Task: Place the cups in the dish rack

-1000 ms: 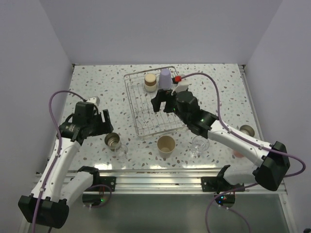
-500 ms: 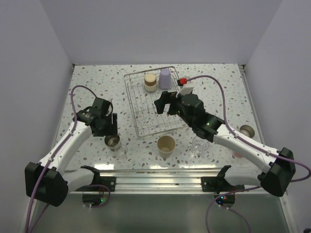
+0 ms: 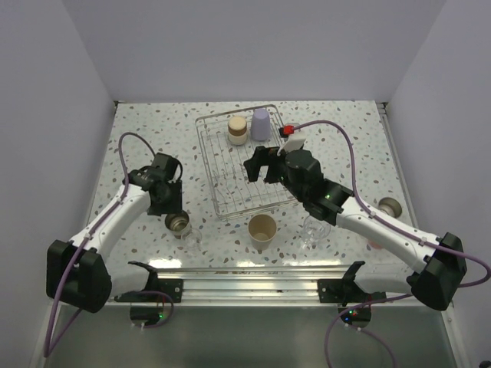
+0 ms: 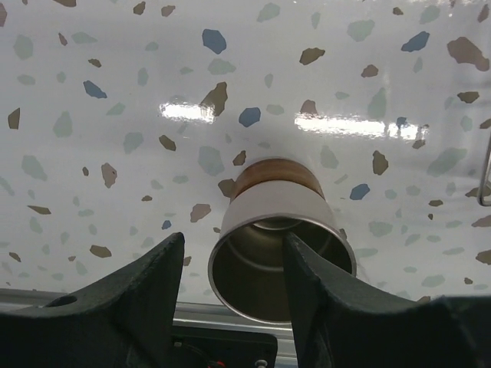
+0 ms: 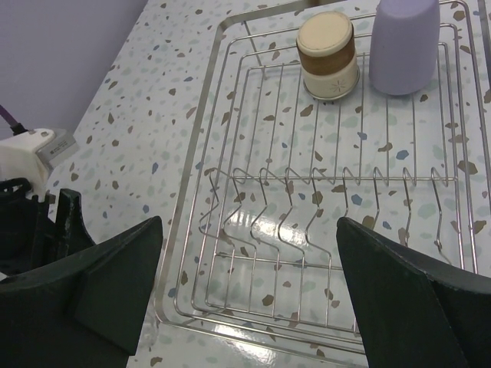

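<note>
The left gripper [image 4: 234,244], jaws parted, flanks the rim of a steel cup [image 4: 276,203] standing at lower left of the top view, long axis vertical, mouth up, tan base on the desk [image 4: 115,92]. The right gripper [image 5: 249,230], wide open and empty, hangs over the dish rack [image 5: 268,138].

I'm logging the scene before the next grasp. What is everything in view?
Table: one, white speckled, under everything.
Rack: one, silver wire, table centre.
Steel cups: three, tan bases; one upside down at the rack's far end, one at the left tool, one near the right edge.
Lavender cup: one, upside down in the rack beside the steel one.
Tumbler: one, beige, upright, just near of the rack.
Glasses: two, clear, near edge.
Pink cup: one, mostly hidden by the right arm.
Left tool: black, open.
Right tool: black, open above the rack.
</note>
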Controlling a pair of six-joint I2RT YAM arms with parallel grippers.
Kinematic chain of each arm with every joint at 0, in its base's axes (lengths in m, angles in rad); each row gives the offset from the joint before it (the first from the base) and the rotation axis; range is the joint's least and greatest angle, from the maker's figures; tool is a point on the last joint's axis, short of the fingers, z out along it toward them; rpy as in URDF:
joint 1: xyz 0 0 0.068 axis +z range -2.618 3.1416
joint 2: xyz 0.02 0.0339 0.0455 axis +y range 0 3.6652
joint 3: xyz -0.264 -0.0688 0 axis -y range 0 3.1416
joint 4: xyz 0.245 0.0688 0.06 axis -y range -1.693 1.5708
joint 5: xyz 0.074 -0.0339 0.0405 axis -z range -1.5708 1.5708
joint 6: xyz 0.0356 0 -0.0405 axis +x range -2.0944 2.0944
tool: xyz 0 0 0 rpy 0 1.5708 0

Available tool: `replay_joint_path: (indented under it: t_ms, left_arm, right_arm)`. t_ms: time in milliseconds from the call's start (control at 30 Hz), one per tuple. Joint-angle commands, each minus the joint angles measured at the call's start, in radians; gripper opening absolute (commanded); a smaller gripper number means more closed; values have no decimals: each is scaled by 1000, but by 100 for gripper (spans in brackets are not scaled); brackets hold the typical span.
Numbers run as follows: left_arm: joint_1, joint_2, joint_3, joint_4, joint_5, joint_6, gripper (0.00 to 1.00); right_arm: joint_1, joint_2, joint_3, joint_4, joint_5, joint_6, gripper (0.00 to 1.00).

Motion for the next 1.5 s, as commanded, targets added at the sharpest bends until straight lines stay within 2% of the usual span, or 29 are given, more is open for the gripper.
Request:
replay_joint_path:
  t_ms: [0, 233, 367, 500, 633, 833, 1033, 1233, 1467]
  left_arm:
    - [-9, 41, 36, -1, -57, -18, 57]
    - [-20, 76, 27, 12, -41, -10, 50]
    - [-27, 101, 15, 29, -28, -6, 29]
    - [-29, 108, 12, 33, -21, -3, 20]
    - [-32, 99, 15, 41, -21, 2, 1]
    - [-34, 88, 44, 65, 13, 16, 0]
    - [-31, -19, 144, 196, 114, 22, 0]
    - [-31, -136, 194, 449, 269, -3, 0]
    - [0, -214, 145, 812, 441, -111, 0]
  right_arm:
    - [2, -8, -8, 25, -2, 1, 98]
    - [0, -11, -18, 31, 8, -2, 98]
    - [2, -5, -19, 30, 1, -3, 98]
    - [0, -8, -22, 28, 9, -10, 98]
    - [0, -13, -27, 31, 17, -13, 98]
    - [0, -5, -22, 33, 12, -8, 98]
    - [0, -10, 22, 2, 2, 3, 98]
    - [-1, -42, 18, 24, -31, 127, 98]
    - [-36, -80, -56, 235, -161, 334, 98]
